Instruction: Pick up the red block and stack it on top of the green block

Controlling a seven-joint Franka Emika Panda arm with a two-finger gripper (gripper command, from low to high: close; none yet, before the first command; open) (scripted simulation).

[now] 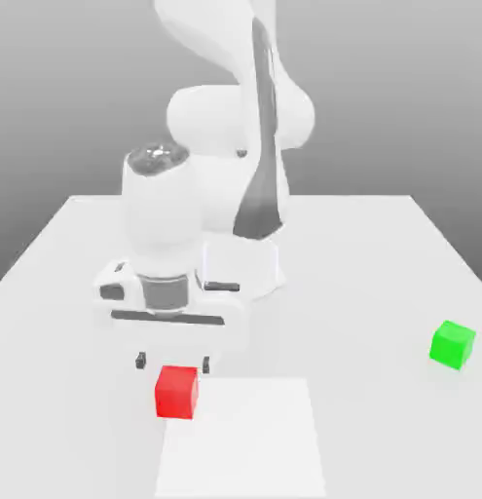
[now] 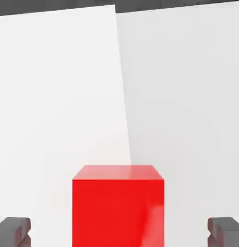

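Note:
The red block (image 1: 176,392) rests on the white table, at the left corner of a paler square patch. My gripper (image 1: 172,362) hangs just above and behind it, open, with its two dark fingertips (image 1: 140,361) spread wider than the block. In the hand view the red block (image 2: 118,205) sits between the two fingertips (image 2: 13,230), touching neither. The green block (image 1: 452,344) stands alone on the table far off at the exterior view's right.
The arm's white base (image 1: 246,268) rises at the middle of the table (image 1: 361,263) behind the gripper. A paler square patch (image 1: 244,439) lies flat at the front edge, next to the red block.

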